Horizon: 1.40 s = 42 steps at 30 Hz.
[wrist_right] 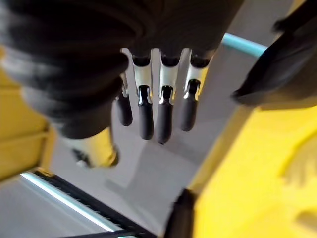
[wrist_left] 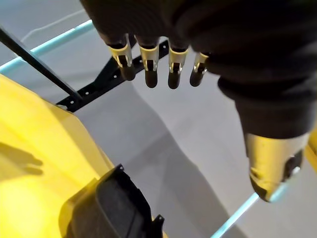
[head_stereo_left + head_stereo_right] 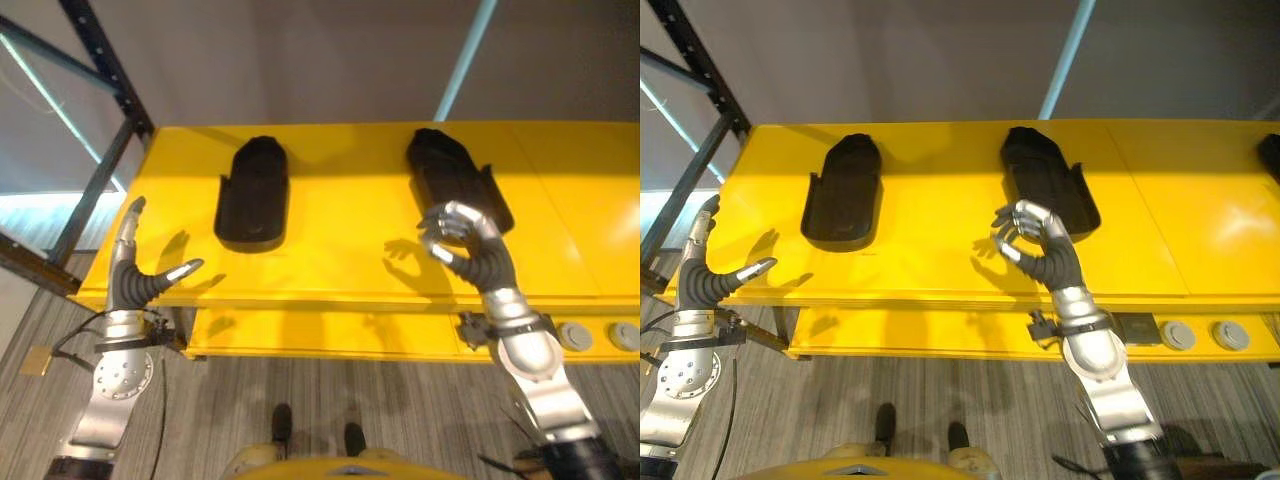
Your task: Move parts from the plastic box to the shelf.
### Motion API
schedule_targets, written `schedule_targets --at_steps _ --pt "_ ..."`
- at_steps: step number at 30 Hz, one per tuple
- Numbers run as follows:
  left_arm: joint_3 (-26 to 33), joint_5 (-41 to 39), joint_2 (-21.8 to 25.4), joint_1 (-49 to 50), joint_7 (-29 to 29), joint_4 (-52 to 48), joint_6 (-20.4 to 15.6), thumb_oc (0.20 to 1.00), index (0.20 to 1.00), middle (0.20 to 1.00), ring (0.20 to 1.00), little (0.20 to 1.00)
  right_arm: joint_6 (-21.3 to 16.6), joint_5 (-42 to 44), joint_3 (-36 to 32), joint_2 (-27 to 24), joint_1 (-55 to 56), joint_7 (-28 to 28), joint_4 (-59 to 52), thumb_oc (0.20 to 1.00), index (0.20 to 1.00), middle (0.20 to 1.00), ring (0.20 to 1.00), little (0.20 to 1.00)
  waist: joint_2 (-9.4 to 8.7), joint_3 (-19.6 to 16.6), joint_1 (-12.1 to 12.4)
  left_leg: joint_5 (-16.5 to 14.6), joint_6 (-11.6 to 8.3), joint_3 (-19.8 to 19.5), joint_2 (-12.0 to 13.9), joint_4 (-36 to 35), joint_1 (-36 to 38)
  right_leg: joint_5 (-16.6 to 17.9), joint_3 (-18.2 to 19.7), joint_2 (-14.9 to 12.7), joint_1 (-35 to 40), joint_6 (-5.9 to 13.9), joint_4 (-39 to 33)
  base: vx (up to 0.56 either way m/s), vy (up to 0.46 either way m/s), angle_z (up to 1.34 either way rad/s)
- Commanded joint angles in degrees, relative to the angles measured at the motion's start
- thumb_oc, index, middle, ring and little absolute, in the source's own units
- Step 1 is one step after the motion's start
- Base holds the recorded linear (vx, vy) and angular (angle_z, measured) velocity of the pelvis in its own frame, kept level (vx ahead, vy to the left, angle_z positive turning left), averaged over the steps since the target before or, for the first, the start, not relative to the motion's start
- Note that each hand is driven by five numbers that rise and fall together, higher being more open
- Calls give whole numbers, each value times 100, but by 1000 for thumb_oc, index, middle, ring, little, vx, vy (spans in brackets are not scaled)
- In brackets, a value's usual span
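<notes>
Yellow shelf with three black parts lying on it, well apart.
Left hand is spread, holding nothing, at the shelf's edge; right hand, loosely curled and holding nothing, hangs beside the middle part and might knock it askew.

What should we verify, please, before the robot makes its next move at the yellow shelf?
1. Left hand empty, fingers straight: ok.
2. Right hand empty, fingers curled: ok.
3. Left black part resting flat on the yellow shelf: ok.
4. Middle black part on the shelf, apart from the right hand: ok.
5. Plastic box within reach: cannot tell.
</notes>
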Motion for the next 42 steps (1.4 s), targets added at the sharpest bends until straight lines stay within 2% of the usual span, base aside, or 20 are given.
schedule_targets --at_steps 1,3,4,7,8,9,10,11,13,14,15,17,22,27,28,29,31,32,35,42 --pt "175 742 594 -56 131 -145 -221 1000 1000 1000 1000 1000 -472 -726 -486 115 37 -632 -356 1000 1000 1000 1000 1000 -333 -325 -82 -783 -23 311 328 41 292 -261 319 -442 -214 390 161 12 20 -26" --pt "25 874 677 -181 171 -248 -250 1000 1000 1000 1000 1000 -407 -1111 -1070 292 409 -1238 -64 1000 1000 1000 1000 1000 -303 -347 -334 -825 -3 462 356 36 362 -242 496 -411 -246 400 177 13 31 -29" --pt "11 875 678 -189 173 -243 -251 1000 1000 1000 1000 1000 -407 -1124 -1077 298 422 -1251 -69 1000 1000 1000 1000 1000 -302 -348 -314 -829 -3 471 359 36 366 -243 505 -408 -248 399 181 13 32 -18" --pt "-251 831 832 -385 118 -395 -390 1000 1000 1000 1000 1000 -273 -1570 -1337 460 613 -1830 477 1000 1000 1000 1000 1000 -259 -358 -563 -918 20 619 371 22 451 -251 693 -364 -284 416 189 25 40 -28" --pt "-568 747 1010 -576 -53 -487 -489 1000 1000 1000 1000 1000 -170 -1673 -1319 521 629 -2072 928 1000 1000 1000 1000 1000 -237 -356 -701 -951 40 759 387 20 495 -223 837 -331 -328 433 200 31 38 -49" --pt "-581 737 1019 -598 -59 -472 -492 1000 1000 1000 1000 1000 -181 -1683 -1314 523 616 -2095 958 1000 1000 1000 1000 1000 -242 -354 -676 -957 40 775 390 20 500 -222 853 -328 -331 434 201 -3 55 -39" --pt "-849 642 1170 -801 -211 -564 -538 1000 1000 1000 1000 1000 -180 -1550 -1182 646 571 -2156 1388 1000 1000 1000 1000 1000 -222 -353 -788 -974 54 876 395 18 529 -193 960 -303 -373 436 213 -1 26 -46" --pt "-868 632 1185 -837 -212 -541 -541 1000 1000 1000 1000 1000 -201 -1551 -1181 653 548 -2170 1427 1000 1000 1000 1000 1000 -235 -343 -753 -980 54 901 397 18 536 -193 986 -298 -380 437 218 -3 42 -41" --pt "-1200 422 1186 -1051 -350 -497 -592 1000 1000 1000 1000 1000 -153 -1403 -944 762 467 -2236 2013 1000 1000 1000 1000 1000 -210 -337 -859 -993 61 996 395 14 571 -165 1081 -273 -407 452 227 -13 36 -45" --pt "-1585 0 1108 -1288 -558 -283 -672 1000 1000 1000 1000 1000 -146 -1229 -759 859 370 -2281 2622 1000 1000 1000 1000 1000 -205 -319 -902 -1006 64 1064 398 13 596 -148 1157 -261 -428 462 231 -20 25 -42" --pt "-1590 -1 1107 -1297 -557 -276 -675 1000 1000 1000 1000 1000 -151 -1230 -761 859 364 -2283 2629 1000 1000 1000 1000 1000 -205 -315 -896 -1006 64 1068 398 13 597 -148 1161 -260 -428 463 232 -14 27 -31" --pt "-2225 -515 1148 -1567 -1084 -15 -700 1000 1000 1000 1000 1000 -58 -682 -562 1096 196 -2228 3807 1000 1000 1000 1000 1000 -161 -322 -991 -1020 65 1122 398 9 646 -136 1213 -250 -433 464 258 7 30 -15" --pt "-2612 -754 1084 -1797 -1345 89 -686 1000 1000 1000 1000 1000 55 -158 -400 1306 -13 -2111 5108 1000 1000 1000 1000 1000 -150 -310 -1022 -1057 67 1162 383 6 702 -148 1271 -244 -405 472 266 16 23 -5" --pt "-2876 -1463 808 -1871 -1747 289 -610 1000 1000 1000 1000 1000 251 215 -167 1398 -258 -1948 6204 1000 1000 1000 1000 1000 -137 -282 -1014 -1062 71 1164 369 7 734 -152 1280 -249 -379 465 286 0 0 0" --pt "-3068 -2063 784 -1960 -2233 370 -537 1000 1000 1000 1000 1000 312 486 -139 1448 -358 -1833 6514 1000 1000 1000 1000 1000 -120 -280 -1020 -1073 69 1186 366 6 751 -150 1300 -241 -378 466 288 0 0 0" --pt "-3064 -2096 788 -1975 -2262 376 -536 1000 1000 1000 1000 1000 305 496 -144 1446 -371 -1826 6529 1000 1000 1000 1000 1000 -121 -273 -1010 -1075 69 1191 367 6 753 -150 1305 -240 -379 466 288 0 0 0" --pt "-3318 -2815 806 -2161 -2847 383 -397 1000 1000 1000 1000 1000 401 742 -66 1491 -480 -1635 6829 1000 1000 1000 1000 1000 -97 -299 -1047 -1088 70 1241 373 6 781 -149 1350 -230 -368 469 293 15 9 0" --pt "-3578 -3540 657 -2310 -3328 413 -198 1000 1000 1000 1000 1000 462 877 54 1526 -554 -1506 7021 1000 1000 1000 1000 1000 -87 -316 -1090 -1094 69 1282 374 6 798 -138 1385 -220 -369 469 297 0 0 0" --pt "-3875 -3922 541 -2498 -3711 613 -3 1000 1000 1000 1000 1000 539 882 224 1514 -631 -1327 7214 1000 1000 1000 1000 1000 -79 -326 -1120 -1102 67 1333 382 6 818 -123 1422 -212 -363 476 292 7 10 -6" --pt "-4710 -3859 968 -2983 -4265 1305 287 1000 1000 1000 1000 1000 665 740 657 1454 -931 -1075 7822 1000 1000 1000 1000 1000 -39 -326 -1106 -1102 60 1384 382 6 837 -89 1421 -184 -359 489 277 2 2 -7"
